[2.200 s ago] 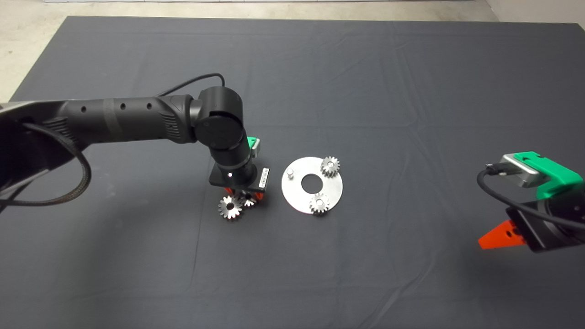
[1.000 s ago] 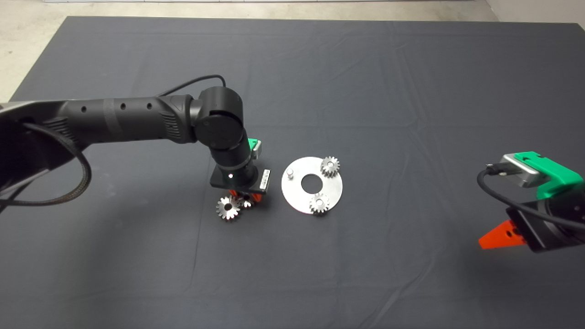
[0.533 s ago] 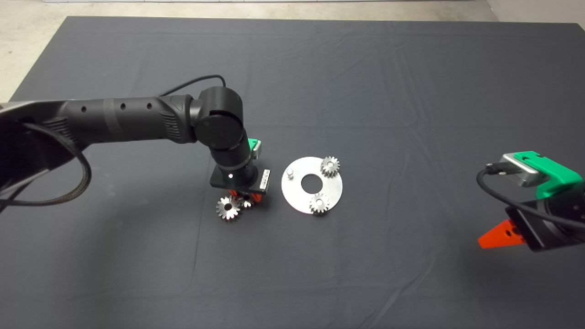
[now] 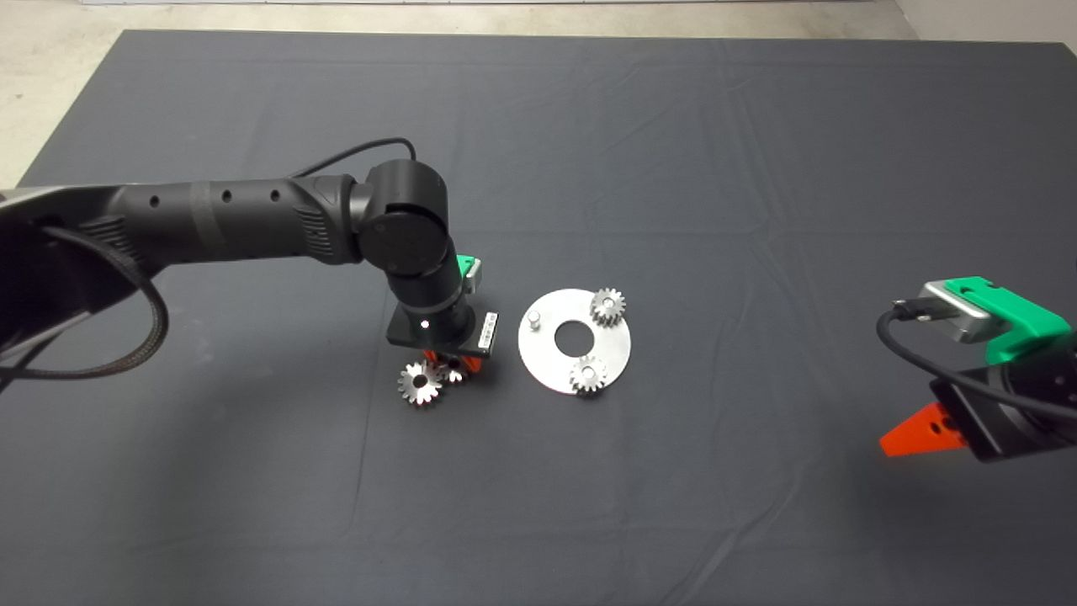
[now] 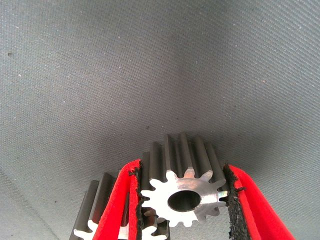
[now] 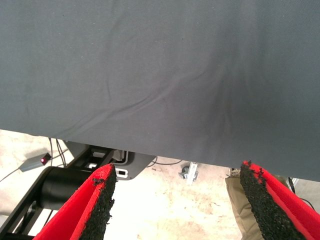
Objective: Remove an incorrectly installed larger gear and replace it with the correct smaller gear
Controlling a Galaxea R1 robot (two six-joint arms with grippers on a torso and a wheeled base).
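The smaller gear (image 5: pixel 182 197) lies on the mat with my left gripper (image 5: pixel 181 168) shut on it, a black pad pressed against its teeth on each side. In the head view this gear (image 4: pixel 455 369) peeks out under the left gripper (image 4: pixel 453 365). The larger gear (image 4: pixel 419 383) lies flat on the mat, touching it on the left, just outside one finger (image 5: pixel 117 200). A round silver plate (image 4: pixel 551 362) to the right carries two small gears (image 4: pixel 607 305) (image 4: pixel 588 374) and a bare peg (image 4: pixel 533 318). My right gripper (image 4: pixel 925 431) waits open at the right edge.
The dark mat (image 4: pixel 673 168) spreads wide around the plate. The right wrist view shows the mat's edge (image 6: pixel 150 145), and beyond it the floor with a black stand (image 6: pixel 65 187) and cables.
The larger gear has slid a little to the left beside the left gripper. The left arm has barely shifted and the right arm stays still.
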